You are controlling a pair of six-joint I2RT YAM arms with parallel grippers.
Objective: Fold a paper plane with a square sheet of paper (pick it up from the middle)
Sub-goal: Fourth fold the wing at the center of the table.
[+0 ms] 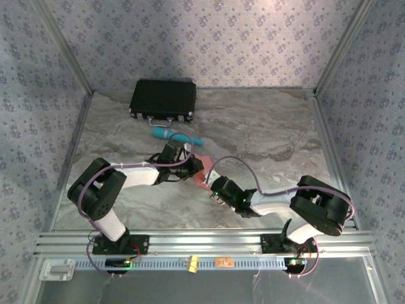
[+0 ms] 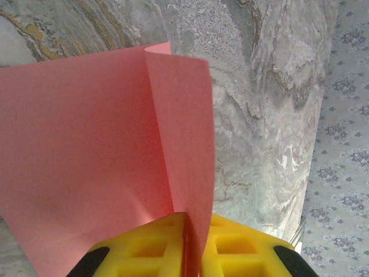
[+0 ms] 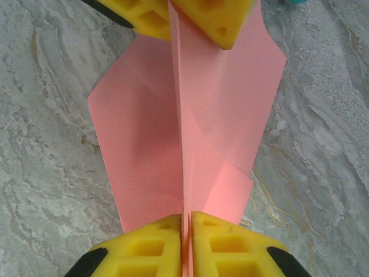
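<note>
Left gripper [image 1: 191, 166] and right gripper [image 1: 212, 185] meet near the middle of the marble table [image 1: 272, 133], each clamped on one end of the sheet of paper [image 1: 201, 171]. The paper is salmon pink and already creased. It is pinched along a centre ridge, with a flap spreading to either side. In the left wrist view the yellow fingers [image 2: 155, 248] of the left gripper [image 2: 185, 242] are pressed together with the paper [image 2: 98, 150] standing up between them, one broad panel to the left and a narrower one to the right. In the right wrist view the right gripper [image 3: 185, 236] is closed on the near end of the ridge and its pads [image 3: 144, 251] squeeze the fold. The left gripper [image 3: 173, 14] grips the far end at the top of that view. The paper [image 3: 225, 109] fans out between them, with diagonal creases and a small folded corner at lower right. Cannot tell whether the flap edges touch the table. Only one container is in the scene, a black case [image 1: 163, 99] at the back left of the table. Its lid is shut, its handle and latches face the arms, and its contents are hidden. A teal cylinder [image 1: 177, 135] lies on the table just in front of the case, outside it, between the case and the paper and apart from both.
</note>
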